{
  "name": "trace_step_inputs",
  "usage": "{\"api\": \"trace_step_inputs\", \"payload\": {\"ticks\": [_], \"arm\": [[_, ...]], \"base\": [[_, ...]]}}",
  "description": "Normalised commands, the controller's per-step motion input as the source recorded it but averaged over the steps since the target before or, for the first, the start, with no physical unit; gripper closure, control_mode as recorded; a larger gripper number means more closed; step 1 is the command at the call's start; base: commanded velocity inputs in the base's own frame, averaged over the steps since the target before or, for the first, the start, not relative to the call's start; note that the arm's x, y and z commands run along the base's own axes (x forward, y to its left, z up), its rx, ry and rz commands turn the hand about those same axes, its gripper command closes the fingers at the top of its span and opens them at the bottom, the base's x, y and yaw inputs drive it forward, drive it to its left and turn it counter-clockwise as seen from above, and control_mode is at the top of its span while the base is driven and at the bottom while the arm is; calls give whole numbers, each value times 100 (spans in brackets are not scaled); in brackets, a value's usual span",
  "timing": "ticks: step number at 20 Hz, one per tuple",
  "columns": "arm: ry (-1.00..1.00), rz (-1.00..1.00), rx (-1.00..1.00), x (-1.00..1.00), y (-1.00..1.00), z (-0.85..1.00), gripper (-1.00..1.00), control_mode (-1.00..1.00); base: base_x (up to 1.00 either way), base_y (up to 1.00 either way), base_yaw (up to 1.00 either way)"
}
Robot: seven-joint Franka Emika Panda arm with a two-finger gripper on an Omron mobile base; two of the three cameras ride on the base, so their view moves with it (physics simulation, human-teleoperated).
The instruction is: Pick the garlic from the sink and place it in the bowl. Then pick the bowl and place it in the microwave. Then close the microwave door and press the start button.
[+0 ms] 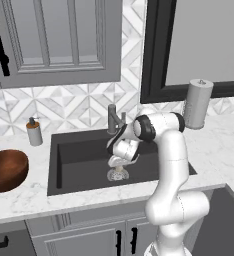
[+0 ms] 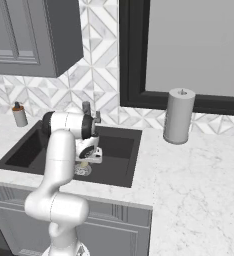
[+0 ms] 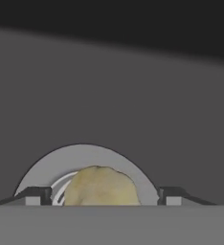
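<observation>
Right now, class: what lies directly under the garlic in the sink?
The garlic sits on the round metal drain, between the open gripper tips. The drain's centre is covered by the bulb.

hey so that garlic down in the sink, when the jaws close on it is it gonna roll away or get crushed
The garlic is a lumpy rounded bulb lying over the drain ring, so a nudge could probably roll it. It looks firm and small, likely light. The jaws stand on either side of it with gaps, so closing evenly should centre it rather than crush it.
</observation>
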Motion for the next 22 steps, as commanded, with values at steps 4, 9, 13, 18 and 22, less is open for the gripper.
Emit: {"api": "trace_step_inputs", "payload": {"ticks": [4, 9, 13, 18, 22], "arm": [[2, 0, 0, -6, 0, -28, 100, -100], [2, 0, 0, -30, 2, -22, 100, -100], [0, -2, 1, -54, -4, 3, 100, -100], [-19, -3, 11, -50, -41, 57, 100, -100], [-34, -1, 22, -36, -54, 100, 100, -100]], "base": [[0, 0, 0], [0, 0, 0], [0, 0, 0], [0, 0, 0], [0, 0, 0]]}}
